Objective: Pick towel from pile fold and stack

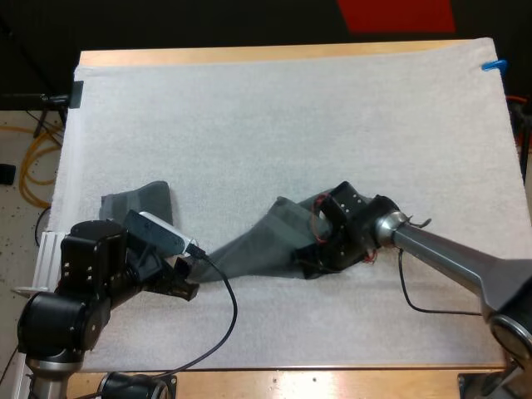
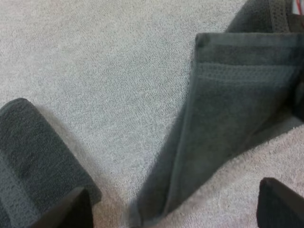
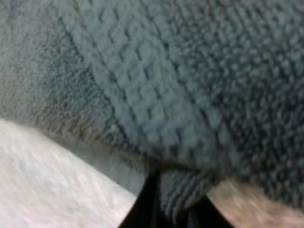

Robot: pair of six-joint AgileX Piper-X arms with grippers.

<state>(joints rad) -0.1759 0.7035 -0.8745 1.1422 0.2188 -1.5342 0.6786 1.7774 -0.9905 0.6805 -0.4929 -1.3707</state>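
A dark grey-green towel (image 1: 258, 241) lies stretched in a long twisted strip across the white mat, from the front left toward the middle. My right gripper (image 1: 320, 249) is at its right end, shut on a bunched fold of the towel (image 3: 166, 95), with the gripper (image 3: 161, 209) pinching the cloth. My left gripper (image 1: 189, 278) is high above the strip's narrow left end. In the left wrist view the gripper (image 2: 175, 209) stands open, its fingers (image 2: 71, 211) wide apart on either side of the towel's (image 2: 228, 104) tip. A second towel (image 1: 137, 201) lies just left of it (image 2: 28, 161).
The white mat (image 1: 291, 125) covers nearly the whole wooden table, with bare mat across the far half and to the right. A thin black cable loops over the mat's front edge between the arms.
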